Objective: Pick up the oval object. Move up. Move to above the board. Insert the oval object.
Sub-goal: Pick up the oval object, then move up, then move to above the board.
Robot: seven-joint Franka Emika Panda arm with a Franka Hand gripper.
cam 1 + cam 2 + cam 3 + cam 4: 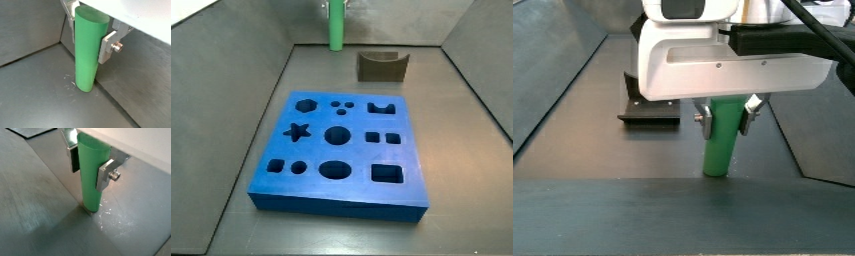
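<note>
The oval object (87, 55) is a long bright-green peg that stands upright, its lower end at the grey floor, by the back wall. It shows in both wrist views (92, 178) and both side views (335, 28) (718, 150). My gripper (89, 35) is shut on its upper part, with one silver finger (105, 175) on each side; it also shows in a side view (724, 115). The board (311, 178), a bright-blue slab with several shaped cutouts, lies flat on the floor in front of the peg and apart from it.
The dark brown notched fixture (381, 66) stands at the back, beside the peg and behind the board; it also shows in a side view (651, 112). Grey sloping walls (231, 90) enclose the floor on both sides.
</note>
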